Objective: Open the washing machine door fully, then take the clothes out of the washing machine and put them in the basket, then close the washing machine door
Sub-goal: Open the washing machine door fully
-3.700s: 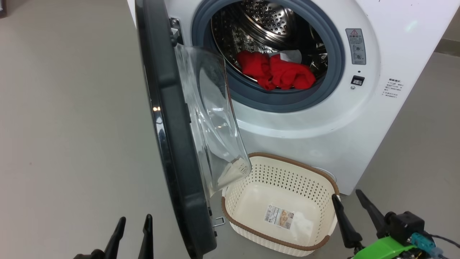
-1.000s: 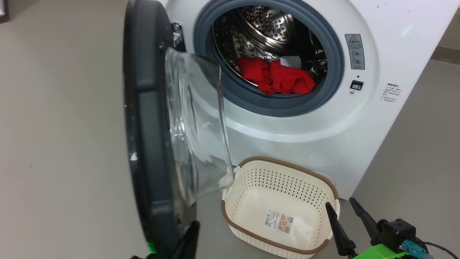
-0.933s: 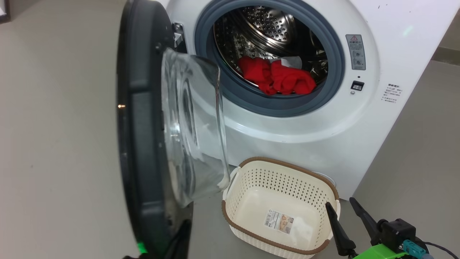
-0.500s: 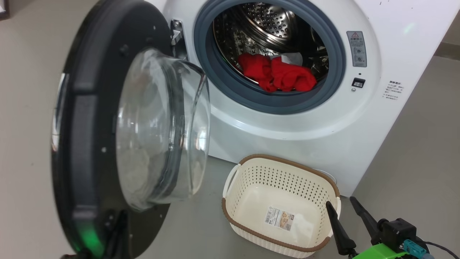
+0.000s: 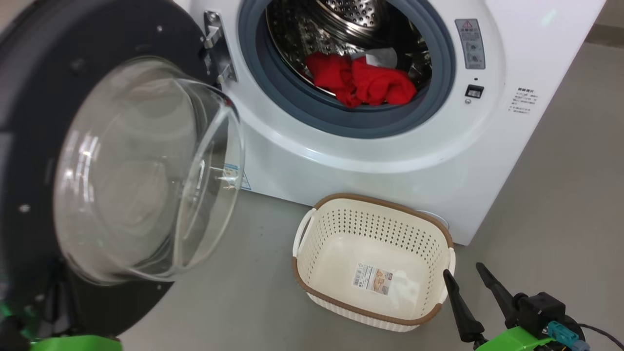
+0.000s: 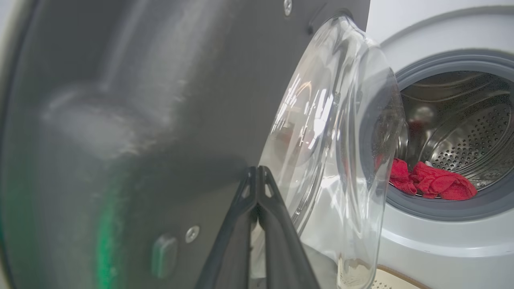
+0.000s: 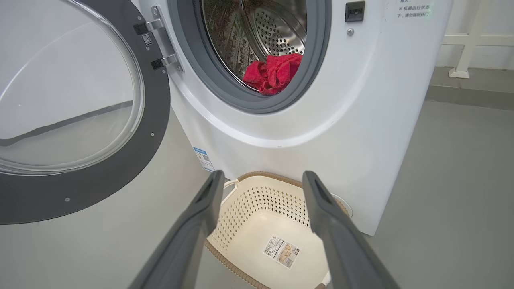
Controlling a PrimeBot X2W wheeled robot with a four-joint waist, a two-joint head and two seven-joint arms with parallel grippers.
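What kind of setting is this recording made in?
Likely a laundry corner or test room: a white front-loading washing machine stands on a grey floor, with a perforated basket before it.

**Surroundings, as I see them from my right wrist.** My reference is a white post (image 7: 466, 54), which stands on a small flat foot (image 7: 459, 73). A white rail (image 7: 496, 39) runs level across the post, partway up the length I can see. Behind the post is a pale wall (image 7: 502, 18). Under the post, the foot rests on a low grey step (image 7: 482, 80) with a darker front face. Below the step, and nearer to me than the post, a smooth grey floor (image 7: 461, 180) spreads out, plain and unmarked.
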